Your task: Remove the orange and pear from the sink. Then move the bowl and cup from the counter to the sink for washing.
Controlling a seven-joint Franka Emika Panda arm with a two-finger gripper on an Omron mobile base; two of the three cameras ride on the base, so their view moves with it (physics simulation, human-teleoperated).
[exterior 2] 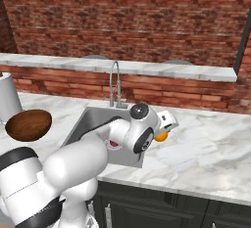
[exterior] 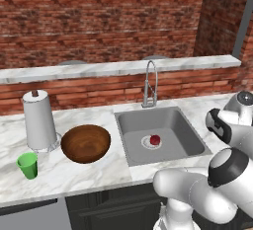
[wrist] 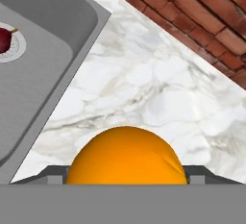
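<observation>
The orange (wrist: 126,155) fills the near foreground of the hand view, set between the two finger tips, whose dark ends show at either side of it. The gripper (exterior 2: 163,132) stands wide, with the orange between its jaws; whether the pads press on the fruit cannot be told. In the right base view the orange shows only as a small bright patch under the white hand, above the counter (exterior 2: 206,148) just right of the sink (exterior: 163,130).

The pear (exterior: 155,139) lies on the white-rimmed drain at the bottom of the basin. The curved steel tap (exterior: 149,83) rises at the back edge of the sink, near the brick wall under the marble ledge (exterior: 118,67).

Left of the sink, the wooden bowl (exterior: 85,143) sits upright on the counter. The green cup (exterior: 27,165) stands upright near the bowl's left side, toward the counter's front edge. A paper towel roll (exterior: 39,120) stands on its holder just behind the cup and beside the bowl.

In the right base view the robot's arm covers much of the basin, hiding part of the pear and part of the drain. The finger tips are cut off at the bottom of the hand view.
</observation>
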